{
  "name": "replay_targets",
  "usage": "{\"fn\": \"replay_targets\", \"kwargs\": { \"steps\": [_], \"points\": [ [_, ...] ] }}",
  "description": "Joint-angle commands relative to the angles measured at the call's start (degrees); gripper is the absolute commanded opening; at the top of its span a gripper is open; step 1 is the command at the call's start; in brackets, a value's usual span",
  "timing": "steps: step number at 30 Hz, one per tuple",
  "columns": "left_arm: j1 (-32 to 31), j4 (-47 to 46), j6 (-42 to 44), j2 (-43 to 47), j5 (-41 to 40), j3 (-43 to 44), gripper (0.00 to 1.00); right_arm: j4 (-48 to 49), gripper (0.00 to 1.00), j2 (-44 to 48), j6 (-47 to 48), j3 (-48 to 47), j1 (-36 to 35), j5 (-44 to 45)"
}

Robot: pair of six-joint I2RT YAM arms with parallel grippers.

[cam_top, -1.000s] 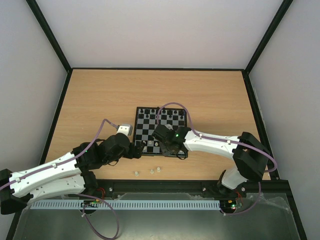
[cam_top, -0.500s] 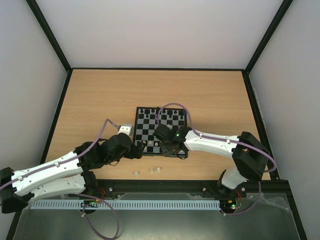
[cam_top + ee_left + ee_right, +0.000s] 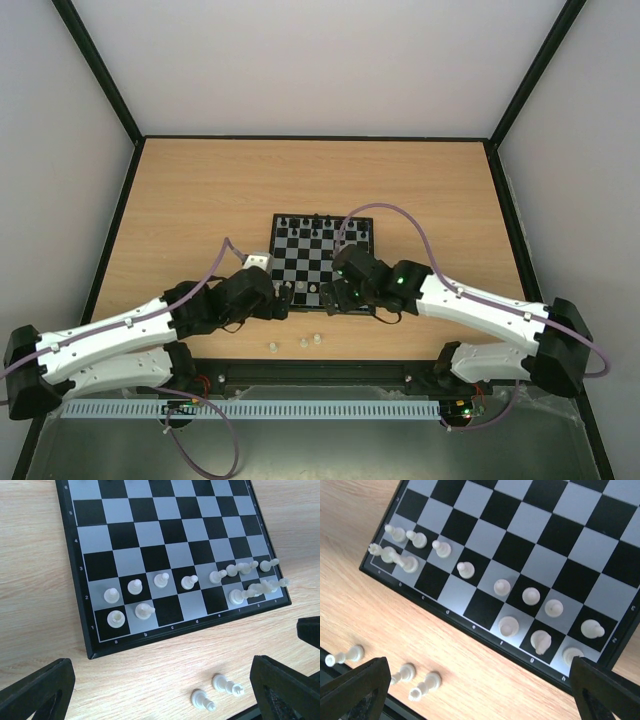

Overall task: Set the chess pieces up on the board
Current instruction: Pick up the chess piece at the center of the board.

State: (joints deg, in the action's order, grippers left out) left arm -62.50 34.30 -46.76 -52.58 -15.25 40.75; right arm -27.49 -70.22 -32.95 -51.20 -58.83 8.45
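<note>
Three chess pieces lie beside the board.

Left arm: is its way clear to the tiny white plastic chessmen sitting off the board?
Probably yes: the open left gripper hangs right by the tiny white plastic chessmen, nothing standing between.

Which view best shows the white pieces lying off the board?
Right wrist: all three off-board pieces appear large and distinct. Left wrist catches only two; top external shows three tiny specks.
</note>
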Motion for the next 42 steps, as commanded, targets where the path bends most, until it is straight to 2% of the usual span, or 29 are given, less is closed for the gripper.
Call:
{"fn": "replay_targets", "kwargs": {
  "steps": [1, 5, 10, 13, 19, 34, 42],
  "points": [
    [-0.74, 1.99, -2.46, -1.42, 0.91, -0.71, 0.99, -0.86, 0.99, 2.81, -0.11, 2.66, 0.29, -1.58],
    [-2.87, 4.9, -5.71, -3.36, 0.68, -0.7, 0.99, -1.33, 0.99, 4.92, -0.43, 3.65, 0.25, -0.99],
    [-8.78, 9.37, -12.27, -4.71, -1.5, -0.87, 0.99, -0.94, 0.99, 7.68, -0.24, 4.68, 0.29, -0.44],
    [-12.21, 8.2, -15.72, -5.42, -1.68, -2.95, 0.99, -0.71, 0.99, 8.6, 0.06, 4.98, 0.29, -0.24],
    [-15.25, 5.52, -19.77, -7.14, -2.63, -4.86, 0.99, -0.72, 0.99, 8.63, 0.24, 5.41, 0.29, -0.61],
    [-15.77, -0.93, -13.12, -10.63, -0.27, -4.44, 0.99, -0.34, 1.0, 8.68, -0.13, 5.95, 0.27, 0.42],
    [-15.99, -4.13, -9.48, -16.38, -0.26, -2.11, 0.97, -0.46, 0.95, 8.69, -0.43, 6.02, 0.29, 0.89]
  ]
}}
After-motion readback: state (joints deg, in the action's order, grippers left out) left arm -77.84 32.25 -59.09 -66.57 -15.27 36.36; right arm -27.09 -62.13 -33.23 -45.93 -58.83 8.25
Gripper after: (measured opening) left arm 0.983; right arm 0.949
